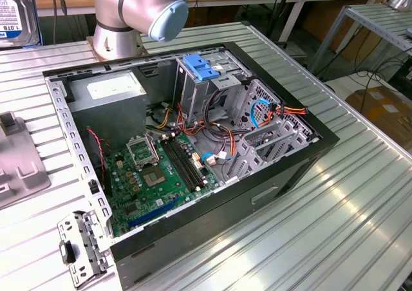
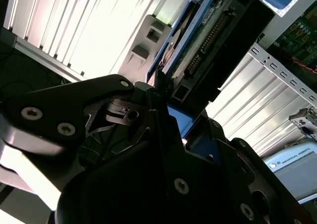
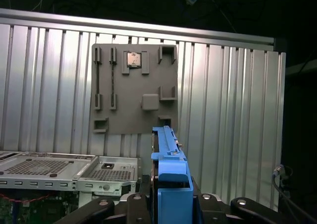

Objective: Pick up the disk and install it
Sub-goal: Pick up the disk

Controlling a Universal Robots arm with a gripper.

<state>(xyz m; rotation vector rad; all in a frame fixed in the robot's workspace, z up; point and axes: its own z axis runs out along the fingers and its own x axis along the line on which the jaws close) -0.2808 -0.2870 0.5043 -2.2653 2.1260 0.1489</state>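
Claw: clenched on the disk, with a black finger on either side of it.
Disk: held on edge and clear of the counter. The first wrist view looks along its blue side rail. The second wrist view shows its circuit-board face and a row of connector pins. The exterior view shows its white-labelled face at the top of the exterior view's left.
Fixture plate: grey, flat on the counter, pockets facing up, with a small shiny square part in one of them. In the first wrist view it lies just beyond the disk's rail. The exterior view catches its corner at the exterior view's left.
Computer case: open, lying on its side near the plate. The wrist views show its perforated frame edge. The exterior view looks inside it.
Inside the case: green motherboard, grey power-supply box, blue latch handle on the drive cage.
Hinged bracket: joined to the case's rim and swung open over the counter, just beside the case's near corner.
Arm base: stands behind the case.
Counter: ribbed aluminium.
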